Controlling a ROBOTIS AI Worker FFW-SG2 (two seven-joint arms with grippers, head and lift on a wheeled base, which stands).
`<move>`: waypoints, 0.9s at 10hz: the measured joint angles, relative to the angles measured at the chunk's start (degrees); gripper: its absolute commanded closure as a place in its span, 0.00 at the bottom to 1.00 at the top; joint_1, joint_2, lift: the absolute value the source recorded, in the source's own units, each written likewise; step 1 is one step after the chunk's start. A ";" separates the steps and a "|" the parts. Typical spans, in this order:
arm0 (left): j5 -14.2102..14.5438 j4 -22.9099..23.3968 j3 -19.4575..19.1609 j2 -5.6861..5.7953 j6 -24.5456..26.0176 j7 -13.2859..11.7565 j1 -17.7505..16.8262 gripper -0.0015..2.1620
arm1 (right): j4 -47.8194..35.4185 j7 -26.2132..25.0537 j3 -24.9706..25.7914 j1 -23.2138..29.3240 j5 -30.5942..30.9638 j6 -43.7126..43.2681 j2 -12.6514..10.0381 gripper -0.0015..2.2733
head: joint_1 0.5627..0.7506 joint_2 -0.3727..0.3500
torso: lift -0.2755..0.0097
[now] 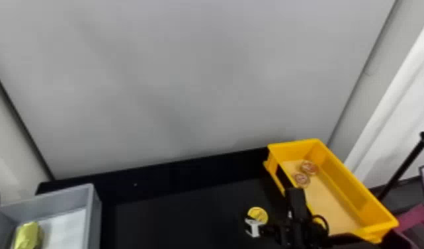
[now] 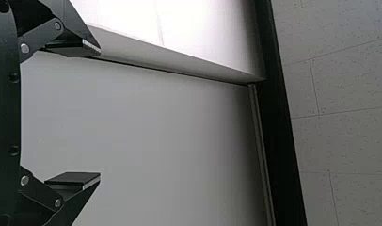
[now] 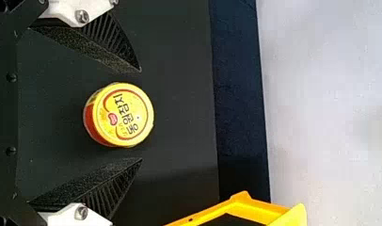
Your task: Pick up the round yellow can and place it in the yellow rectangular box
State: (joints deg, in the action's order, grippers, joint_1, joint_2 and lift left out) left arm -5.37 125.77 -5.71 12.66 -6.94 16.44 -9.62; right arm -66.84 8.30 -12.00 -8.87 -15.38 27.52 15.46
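Note:
In the head view my right gripper point(image 1: 271, 219) is over the black table, left of the yellow rectangular box point(image 1: 345, 183). The round yellow can point(image 1: 259, 213) stands at its fingers, partly covered. Seen from the right wrist, the gripper point(image 3: 141, 116) is open, one finger on each side of the can point(image 3: 125, 115), with gaps on both sides. The can's yellow lid faces the camera, and its red side shows a little. A corner of the yellow box point(image 3: 255, 209) shows there too. My left gripper point(image 2: 99, 114) is open and holds nothing, facing the wall and ceiling.
Two round items point(image 1: 301, 179) lie inside the yellow box near its far end. A grey bin point(image 1: 94, 212) stands at the left with a yellow-green package point(image 1: 27, 235) in it. A grey panel point(image 1: 188, 82) rises behind the table; a black pole point(image 1: 402, 169) is at the right.

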 measured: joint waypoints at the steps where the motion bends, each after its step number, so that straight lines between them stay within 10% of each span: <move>1: 0.01 -0.03 0.12 0.00 0.00 0.00 -0.04 0.15 | 0.32 0.14 -0.19 -0.02 0.00 0.19 -0.02 0.05 | 0.23 0.40 | 0.96; 9: 0.15 -0.35 0.86 -0.09 0.05 -0.16 -0.12 0.15 | 0.29 0.98 -0.35 -0.19 0.00 2.06 0.08 0.29 | 0.23 0.40 | 0.96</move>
State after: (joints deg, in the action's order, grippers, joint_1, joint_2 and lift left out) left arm -5.22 125.42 -4.84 12.57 -6.90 16.28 -9.74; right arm -66.55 9.28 -12.35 -9.06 -15.38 29.58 15.54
